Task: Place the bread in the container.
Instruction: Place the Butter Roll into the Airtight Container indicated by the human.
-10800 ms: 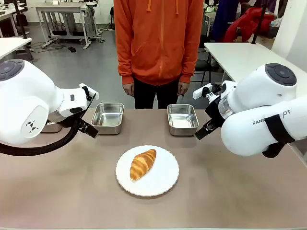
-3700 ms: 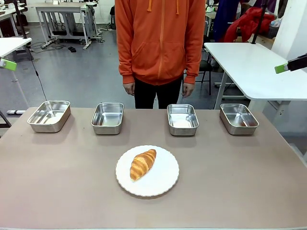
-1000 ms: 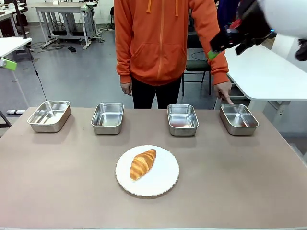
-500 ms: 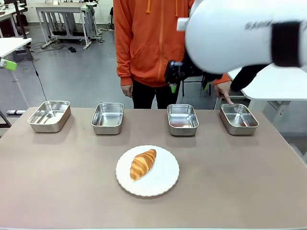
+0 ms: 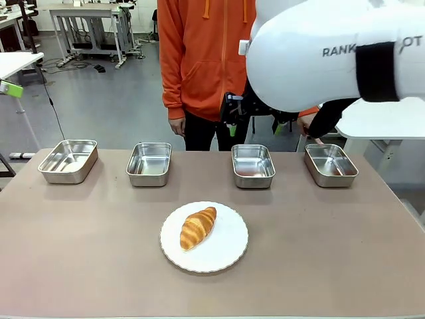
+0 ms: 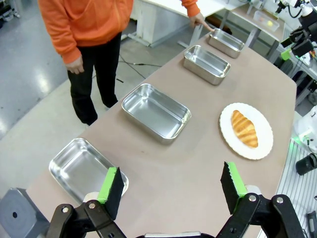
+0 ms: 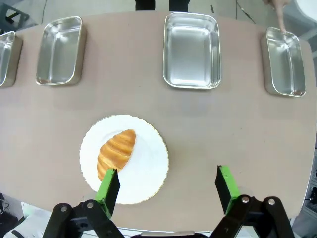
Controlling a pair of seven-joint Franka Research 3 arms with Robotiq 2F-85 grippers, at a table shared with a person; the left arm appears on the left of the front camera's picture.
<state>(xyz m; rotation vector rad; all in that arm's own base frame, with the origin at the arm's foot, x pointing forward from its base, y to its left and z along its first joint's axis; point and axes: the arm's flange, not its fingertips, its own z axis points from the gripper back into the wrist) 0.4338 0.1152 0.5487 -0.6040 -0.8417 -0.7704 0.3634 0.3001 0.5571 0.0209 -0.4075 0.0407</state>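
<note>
Right claw spread wide above table; left claw likewise spread. Bread lay on plate. Risk: four look-alike pans, so the wrong one could be chosen instead of the container by the person's finger.

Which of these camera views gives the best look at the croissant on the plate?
The front view: the golden-brown ridged croissant lies whole and unobstructed on the round white plate. The right wrist view shows it from straight above; the left wrist view, smaller and farther off.

Golden croissant on white plate, empty steel pan far right
</note>
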